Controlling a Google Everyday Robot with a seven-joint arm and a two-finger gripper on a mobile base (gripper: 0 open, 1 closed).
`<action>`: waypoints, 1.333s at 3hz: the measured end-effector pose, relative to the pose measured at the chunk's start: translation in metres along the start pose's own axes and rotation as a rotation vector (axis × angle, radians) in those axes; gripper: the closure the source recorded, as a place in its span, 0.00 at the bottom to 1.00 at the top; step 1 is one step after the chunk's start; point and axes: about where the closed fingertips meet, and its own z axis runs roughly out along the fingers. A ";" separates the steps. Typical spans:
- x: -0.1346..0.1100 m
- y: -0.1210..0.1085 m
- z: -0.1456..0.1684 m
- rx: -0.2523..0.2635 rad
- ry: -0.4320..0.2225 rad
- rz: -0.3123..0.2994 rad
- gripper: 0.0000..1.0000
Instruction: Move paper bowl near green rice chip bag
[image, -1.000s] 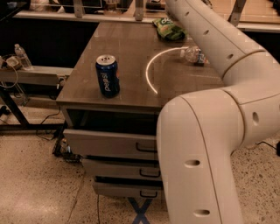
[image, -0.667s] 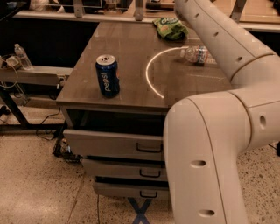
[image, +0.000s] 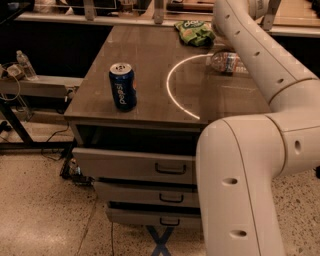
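Cabinet top of brown wood (image: 145, 50) fills the middle of the frame. A blue aluminium soda can (image: 122, 86) stands upright at its left front. Right of the can, a thin pale curved line shows on the cabinet top; the paper bowl is not in sight, and whether anything is in it cannot be told. The crumpled green rice chip bag (image: 195, 32) lies at the upper centre, near the line's upper end. A clear plastic water bottle (image: 227, 62) lies on its side beside the white robot arm (image: 250, 165), which rises along the right and leaves the frame at the top. The gripper is out of sight there, so its state cannot be told. Below the cabinet top are three closed drawers (image: 170, 167), a speckled floor (image: 50, 215) and a blue taped cross (image: 161, 240).
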 end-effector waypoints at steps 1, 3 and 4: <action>0.018 0.007 0.016 -0.029 0.014 0.005 0.85; 0.024 0.022 0.029 -0.096 0.007 -0.009 0.31; 0.020 0.026 0.027 -0.121 -0.005 -0.011 0.07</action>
